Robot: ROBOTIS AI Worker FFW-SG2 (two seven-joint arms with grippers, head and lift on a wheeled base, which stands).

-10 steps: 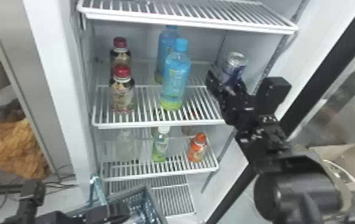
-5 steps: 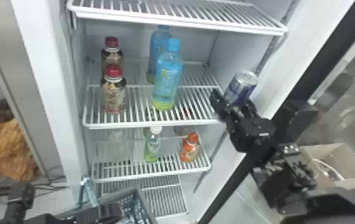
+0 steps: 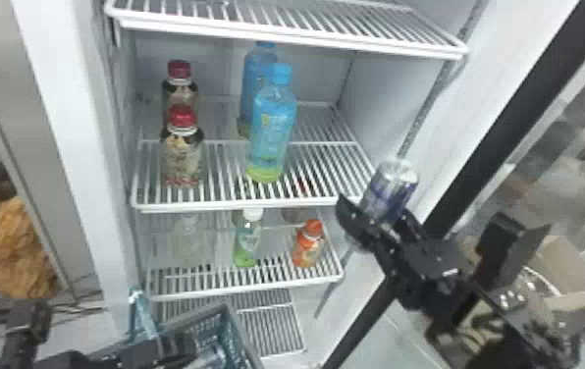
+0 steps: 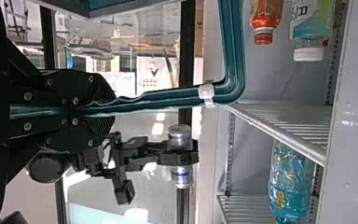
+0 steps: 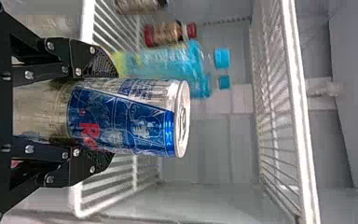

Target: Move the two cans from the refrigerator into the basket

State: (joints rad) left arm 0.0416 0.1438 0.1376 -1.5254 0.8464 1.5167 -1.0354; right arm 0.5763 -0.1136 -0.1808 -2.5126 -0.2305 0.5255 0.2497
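Your right gripper [image 3: 378, 212]: blue-silver can [image 3: 394, 181] grasped between fingers [image 5: 91, 60], near middle shelf [image 3: 252, 202] | your left gripper [image 3: 173, 346]: clenched on basket handle [image 4: 233, 70]

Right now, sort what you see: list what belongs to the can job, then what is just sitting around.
For the job:
can, in the right gripper
basket, its handle in the left gripper
refrigerator

Just there, on its shelves:
red-capped bottles
blue bottles
white-capped bottle
orange bottle
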